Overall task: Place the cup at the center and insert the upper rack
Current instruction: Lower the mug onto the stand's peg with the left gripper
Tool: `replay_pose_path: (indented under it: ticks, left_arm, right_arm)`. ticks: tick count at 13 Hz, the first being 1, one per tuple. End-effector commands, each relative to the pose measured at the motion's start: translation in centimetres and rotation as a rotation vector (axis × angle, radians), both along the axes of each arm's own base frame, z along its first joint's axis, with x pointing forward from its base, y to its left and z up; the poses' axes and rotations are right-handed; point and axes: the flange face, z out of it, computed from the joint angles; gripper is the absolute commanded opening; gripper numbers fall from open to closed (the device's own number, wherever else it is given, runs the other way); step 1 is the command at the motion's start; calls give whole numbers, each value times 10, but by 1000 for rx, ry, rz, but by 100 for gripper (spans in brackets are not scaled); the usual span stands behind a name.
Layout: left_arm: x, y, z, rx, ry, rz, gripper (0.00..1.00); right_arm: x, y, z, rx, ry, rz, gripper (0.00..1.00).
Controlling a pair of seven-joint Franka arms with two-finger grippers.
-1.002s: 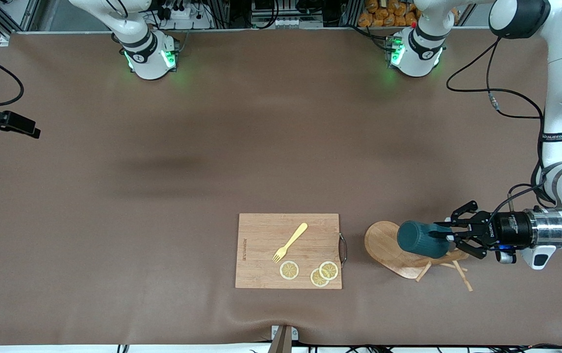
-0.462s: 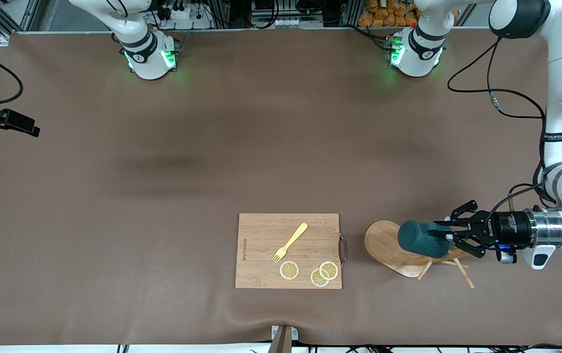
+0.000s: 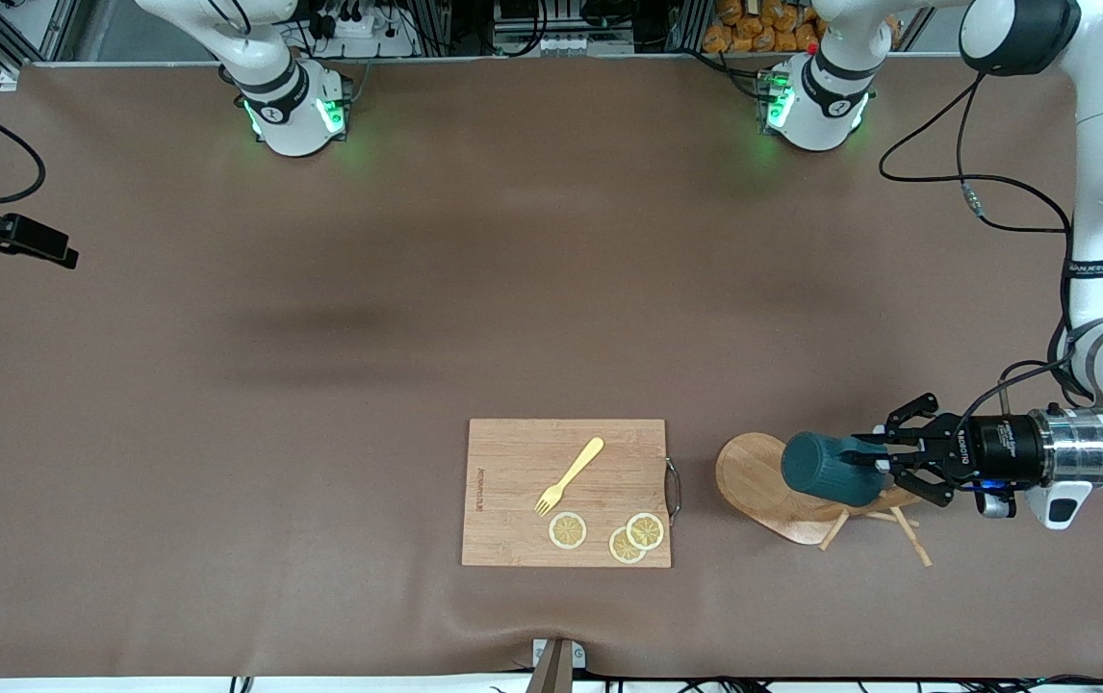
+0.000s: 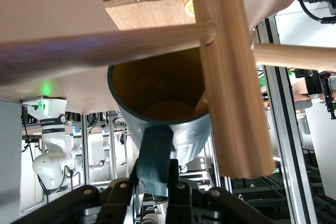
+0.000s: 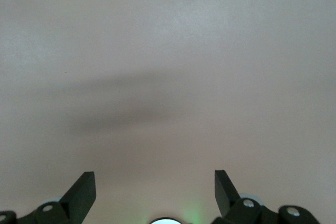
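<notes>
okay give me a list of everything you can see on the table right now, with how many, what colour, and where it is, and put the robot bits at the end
cup: one, dark teal, lying sideways over the mug tree, held by its handle.
mug tree: one, light wood, standing upright on the table toward the left arm's end, beside the cutting board.
cutting board: one, light wood with a metal handle, near the front camera at mid-table.
fork: one, pale yellow, on the cutting board.
lemon slices: three, yellow, on the cutting board, nearer the front camera than the fork; two overlap.
table: one, brown cover.
left gripper: one, black, shut on the cup's handle over the mug tree.
right gripper: one, black, open over bare table; that arm waits.
</notes>
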Motion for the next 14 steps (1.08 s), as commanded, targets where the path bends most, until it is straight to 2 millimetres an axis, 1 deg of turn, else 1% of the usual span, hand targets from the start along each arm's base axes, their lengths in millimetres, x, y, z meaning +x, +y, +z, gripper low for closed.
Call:
replay_pose_path:
  ticks: [1,8,14]
  left_arm:
    - [-3,2,3,22,-9,-26,0]
    - [-1,5,12,26,-25,-22,0]
    - [0,9,11,24,-33,-13,0]
  right_arm:
    - [-6,4,6,-1,0,1,100]
    - [-6,7,5,0,3,5,100]
    - [-5,11,3,1,6,13,100]
